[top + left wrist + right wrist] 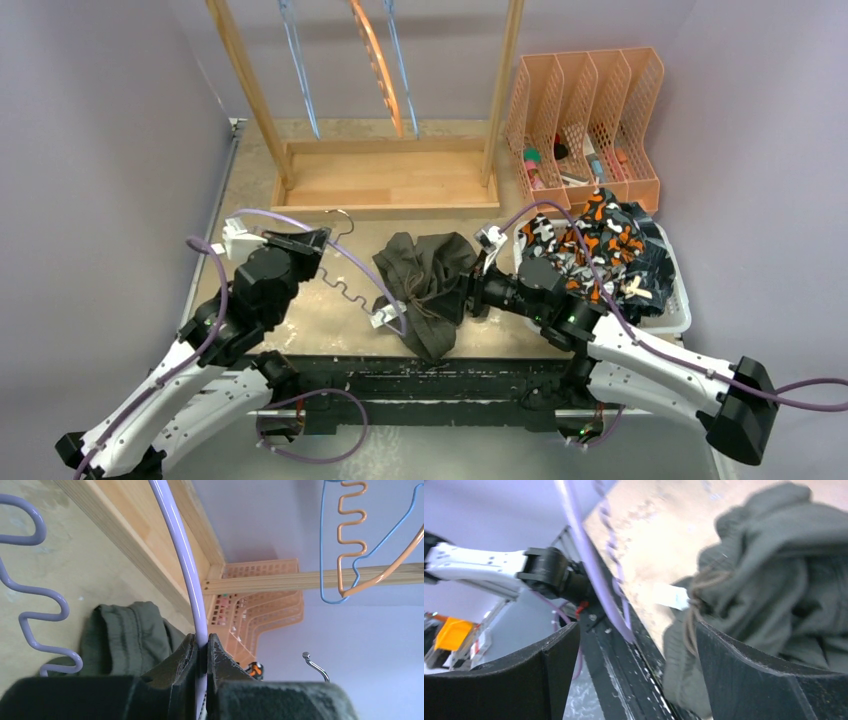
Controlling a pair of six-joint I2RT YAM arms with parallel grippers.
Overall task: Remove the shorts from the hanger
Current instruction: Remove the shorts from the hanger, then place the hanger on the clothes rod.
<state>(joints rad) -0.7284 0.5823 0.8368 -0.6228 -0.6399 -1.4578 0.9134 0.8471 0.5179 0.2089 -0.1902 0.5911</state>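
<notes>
The olive green shorts [425,285] sit bunched in the middle of the desk [320,335], just below the wooden rack [385,185], with the drawstring [696,600] trailing toward the near edge. The lavender hanger [345,285] runs diagonally from upper left down to their left edge. There a white tag [385,318] meets the cloth. My left gripper [201,655] is clamped tight on the hanger's wire near the middle, by the hook. My right gripper [472,297] sits just beside the shorts' right side, fingers spread wide, holding nothing. In the overhead view the cloth lies directly left of it, so the right arm is clearly nearer. I judge the shorts are already off the hanger, which is up in the air.
</notes>
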